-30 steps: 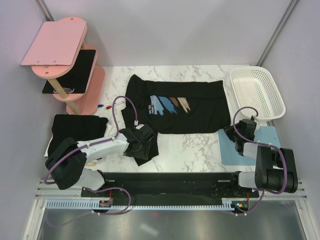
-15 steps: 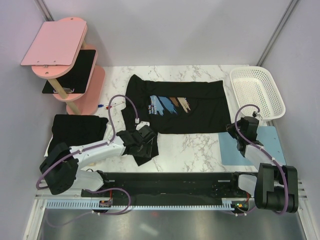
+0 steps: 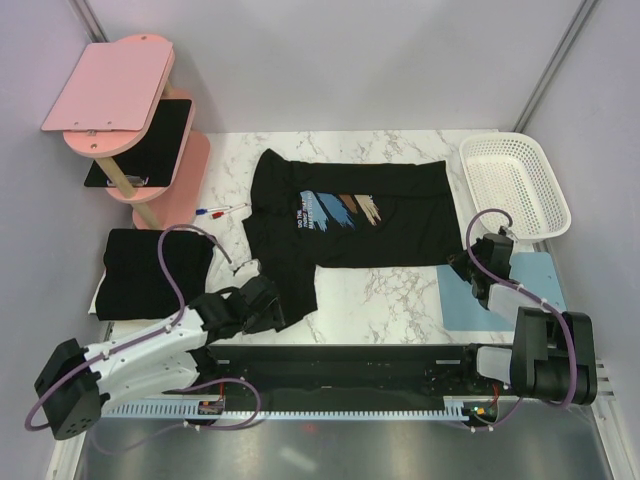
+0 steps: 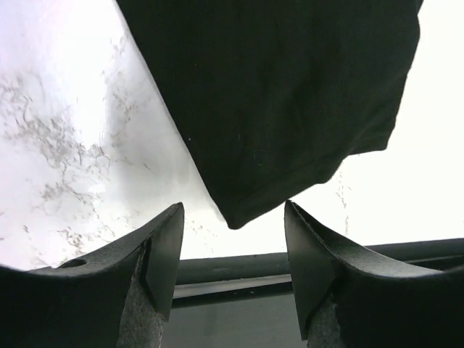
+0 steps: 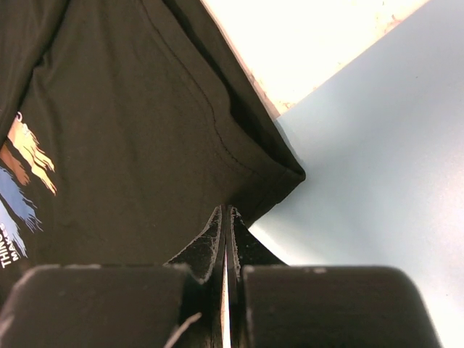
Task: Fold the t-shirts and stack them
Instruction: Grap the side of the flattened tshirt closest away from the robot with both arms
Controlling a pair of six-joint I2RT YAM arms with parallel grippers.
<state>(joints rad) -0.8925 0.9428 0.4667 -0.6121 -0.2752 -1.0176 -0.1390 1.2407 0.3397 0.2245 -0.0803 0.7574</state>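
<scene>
Two t-shirts: printed t-shirt (image 3: 350,215) partly folded; plain t-shirt (image 3: 155,270) folded.

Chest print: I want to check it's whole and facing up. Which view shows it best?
Top external: only part of the print lies in view on the partly folded shirt. The right wrist view catches only some streaks and lettering at its left edge. The left wrist view shows plain black fabric and no print.
</scene>
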